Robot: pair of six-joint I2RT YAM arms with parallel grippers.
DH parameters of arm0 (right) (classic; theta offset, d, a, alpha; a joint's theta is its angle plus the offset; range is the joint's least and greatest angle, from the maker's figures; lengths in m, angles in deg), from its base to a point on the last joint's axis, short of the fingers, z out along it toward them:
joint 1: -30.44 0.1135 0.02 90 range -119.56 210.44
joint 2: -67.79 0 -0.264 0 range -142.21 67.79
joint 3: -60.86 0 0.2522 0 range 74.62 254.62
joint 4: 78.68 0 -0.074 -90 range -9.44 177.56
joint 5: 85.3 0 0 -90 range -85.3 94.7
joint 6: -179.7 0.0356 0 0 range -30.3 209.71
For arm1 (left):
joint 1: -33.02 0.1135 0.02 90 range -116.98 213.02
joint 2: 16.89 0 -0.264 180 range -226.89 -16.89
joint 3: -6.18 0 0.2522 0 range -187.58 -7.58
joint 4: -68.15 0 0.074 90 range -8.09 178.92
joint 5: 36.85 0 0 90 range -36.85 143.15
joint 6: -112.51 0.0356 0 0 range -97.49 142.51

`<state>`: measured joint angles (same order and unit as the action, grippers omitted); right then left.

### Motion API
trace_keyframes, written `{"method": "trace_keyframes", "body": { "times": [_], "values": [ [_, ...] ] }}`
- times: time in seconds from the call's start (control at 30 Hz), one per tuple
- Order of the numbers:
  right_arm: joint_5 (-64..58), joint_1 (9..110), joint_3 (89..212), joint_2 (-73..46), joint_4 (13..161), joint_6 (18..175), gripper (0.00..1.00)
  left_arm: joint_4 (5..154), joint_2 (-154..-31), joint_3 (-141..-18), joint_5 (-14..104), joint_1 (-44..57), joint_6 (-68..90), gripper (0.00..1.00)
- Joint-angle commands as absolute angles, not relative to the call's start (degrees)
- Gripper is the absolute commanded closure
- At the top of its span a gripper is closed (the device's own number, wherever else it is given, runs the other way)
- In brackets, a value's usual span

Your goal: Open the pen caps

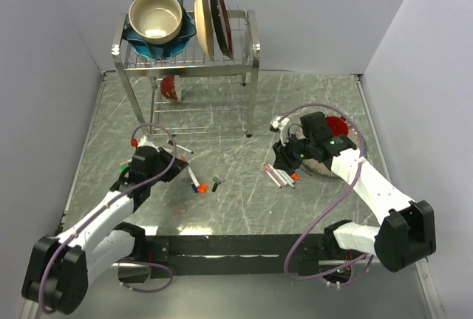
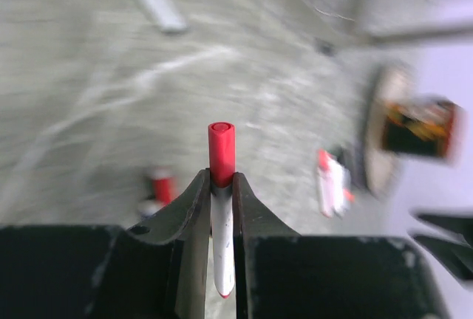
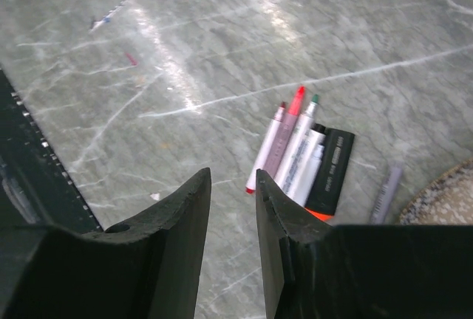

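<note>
My left gripper (image 2: 220, 179) is shut on a white pen (image 2: 222, 238). Its red cap (image 2: 222, 153) sticks out past the fingertips, above the table. In the top view the left gripper (image 1: 177, 162) sits left of centre. My right gripper (image 3: 233, 179) stands open with nothing between its jaws, above a bundle of pens (image 3: 295, 149) lying side by side with coloured tips showing, next to a black pen (image 3: 332, 167). From above, the right gripper (image 1: 284, 155) hovers over that bundle (image 1: 282, 177). More pens and caps (image 1: 199, 184) lie near the table's middle.
A metal dish rack (image 1: 251, 75) with bowls and plates stands at the back. A woven mat (image 1: 321, 165) and a red dish (image 1: 338, 125) lie under the right arm. A black rail (image 1: 222, 245) runs along the near edge. Walls close in both sides.
</note>
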<state>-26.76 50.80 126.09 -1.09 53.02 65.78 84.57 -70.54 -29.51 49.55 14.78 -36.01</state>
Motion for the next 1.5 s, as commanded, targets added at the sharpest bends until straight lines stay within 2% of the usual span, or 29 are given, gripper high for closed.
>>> {"method": "trace_keyframes", "body": {
  "times": [0.0,0.13,0.23,0.5,0.6,0.67,0.77,0.93,1.1,1.2,1.27,1.33,1.37,1.4,1.43,1.47],
  "values": [
    [-35.9,50.5,127.9,2.7,52.5,63.7,0.61,62.5,-66.2,-23.4,36.5,13.3,-33.9,0.99],
    [-44.0,50.4,127.2,4.2,52.8,63.3,0.6,53.1,-64.9,-19.5,37.2,8.2,-36.3,0.99],
    [-51.3,50.4,126.6,4.2,53.4,63.5,0.59,46.6,-65.7,-18.9,42.7,1.8,-38.1,0.99],
    [-60.3,50.2,123.6,3.0,57.7,66.9,0.51,33.0,-79.3,-25.0,59.3,-14.5,-38.6,0.99],
    [-62.8,49.2,121.9,3.9,61.5,70.6,0.46,30.0,-85.2,-28.9,63.0,-18.4,-37.9,0.99],
    [-64.9,48.5,120.5,4.4,64.9,73.4,0.38,29.3,-88.6,-31.8,64.9,-20.9,-37.3,0.99],
    [-64.8,48.0,118.7,5.3,69.4,78.3,0.33,28.3,-91.7,-34.6,67.8,-23.2,-36.4,0.99],
    [-61.1,47.9,117.5,4.9,73.8,85.6,0.32,27.5,-94.8,-38.4,73.2,-26.6,-35.1,0.99],
    [-57.4,47.9,116.6,5.3,77.3,88.8,0.32,26.5,-97.6,-41.1,73.5,-28.2,-34.1,0.99],
    [-56.8,47.8,116.5,4.8,77.4,89.5,0.36,25.4,-98.7,-42.0,73.7,-29.1,-33.7,0.99],
    [-57.6,47.8,117.2,4.2,76.1,89.2,0.59,25.1,-99.3,-42.8,72.8,-29.3,-33.4,0.99],
    [-58.7,47.9,118.7,3.5,74.0,86.6,1.0,26.3,-99.4,-43.8,71.5,-29.2,-32.8,0.99],
    [-58.9,47.8,119.4,3.0,70.7,85.2,1.0,27.2,-99.2,-44.0,71.2,-29.3,-32.1,0.96],
    [-59.5,47.9,120.2,2.8,69.7,83.4,1.0,27.9,-98.6,-44.1,70.6,-29.2,-31.8,0.89],
    [-60.1,47.8,120.7,2.8,67.7,82.3,1.0,29.5,-97.3,-44.1,70.6,-29.2,-31.4,0.76],
    [-60.3,47.9,121.1,2.6,66.7,81.2,1.0,29.8,-96.6,-43.9,70.9,-29.2,-30.8,0.54]
  ]
}}
